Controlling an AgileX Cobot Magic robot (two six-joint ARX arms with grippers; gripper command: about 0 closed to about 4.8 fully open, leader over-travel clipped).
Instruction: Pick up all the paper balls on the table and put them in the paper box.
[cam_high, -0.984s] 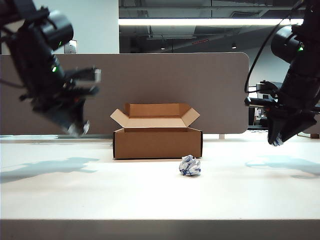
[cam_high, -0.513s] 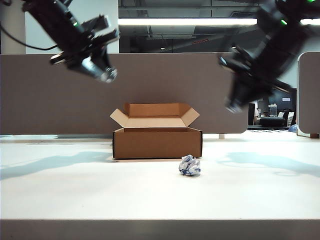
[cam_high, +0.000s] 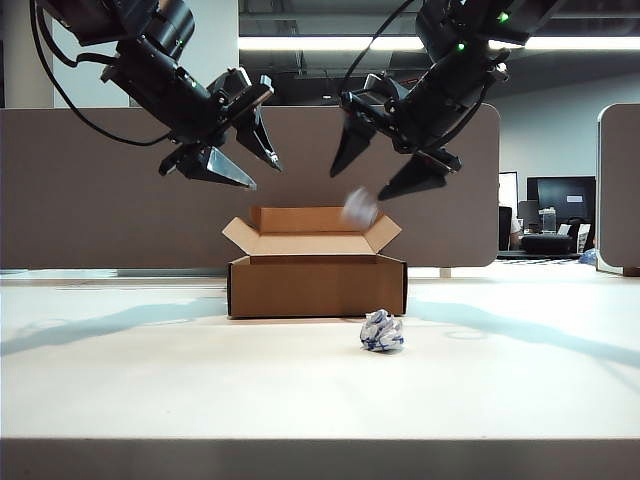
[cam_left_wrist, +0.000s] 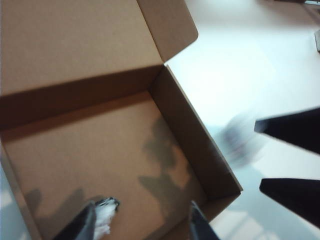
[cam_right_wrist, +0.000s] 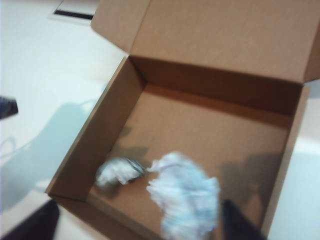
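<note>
The brown paper box (cam_high: 316, 286) stands open mid-table, with both arms above it. My left gripper (cam_high: 262, 175) hangs open over its left half and holds nothing. A white paper ball (cam_left_wrist: 104, 220) shows just beside one left finger, low inside the box (cam_left_wrist: 100, 150). My right gripper (cam_high: 360, 183) is open over the right half. A blurred paper ball (cam_high: 359, 207) falls free below it towards the box opening; the right wrist view shows that ball (cam_right_wrist: 185, 192) in mid-air, and the other paper ball (cam_right_wrist: 118, 172) near a corner of the box floor. A third paper ball (cam_high: 381, 331) lies on the table (cam_high: 150, 380) in front of the box.
A grey-brown divider panel (cam_high: 120, 215) runs behind the table. The box flaps (cam_high: 380, 232) stand spread outward. The right gripper's dark fingers (cam_left_wrist: 290, 132) show in the left wrist view beyond the box wall.
Both arms swung up and inward from the table's sides to above the box. Both grippers opened and let go of their paper balls; the ball on the table stayed put.
</note>
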